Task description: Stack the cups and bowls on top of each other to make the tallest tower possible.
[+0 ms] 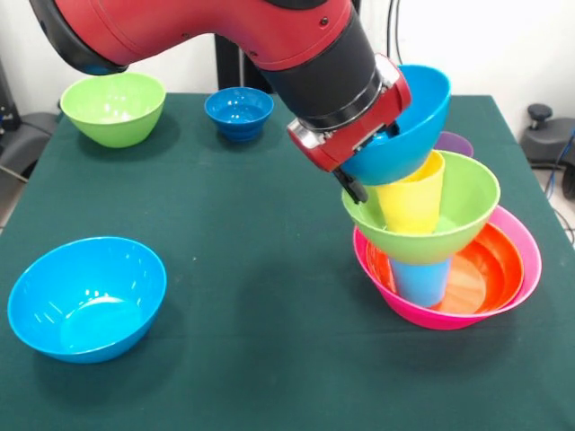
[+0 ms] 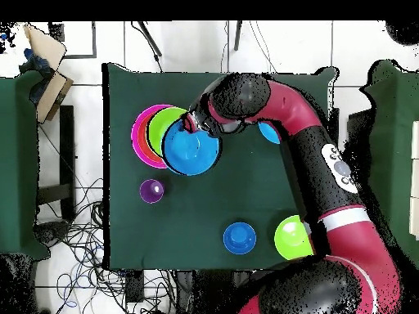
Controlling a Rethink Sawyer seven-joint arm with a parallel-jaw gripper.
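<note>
Tower (image 1: 431,260) position: directly beneath and beside the hand (image 1: 355,171), on the green surface (image 1: 252,305). The base is the large pink bowl (image 1: 526,260), mouth up, with the orange bowl (image 1: 494,260) nested inside it. The light blue cup (image 1: 420,280) stands in the orange bowl, a lime green bowl (image 1: 467,202) sits over that cup, and the yellow cup (image 1: 413,199) stands in the green bowl. A bright blue bowl (image 1: 418,117) rests at the top, against the yellow cup. The long axis of the tower runs roughly vertical but leans: the green bowl is tilted, and the top blue bowl's mouth is tipped toward the arm. The hand is at the rim of the top blue bowl on the arm side; its fingers are partly hidden behind the wrist and bowl, but it is spread, not pinching. In the overhead view, the top blue bowl (image 2: 191,149) covers most of the green bowl and the pink bowl (image 2: 139,135) shows as an offset crescent. The purple cup (image 2: 151,191) stands near the tower, apart from it. Well away from the hand stand a second bright blue bowl (image 1: 87,298), a second lime green bowl (image 1: 113,108) and the small dark-blue bowl (image 1: 238,112), all mouth up.
</note>
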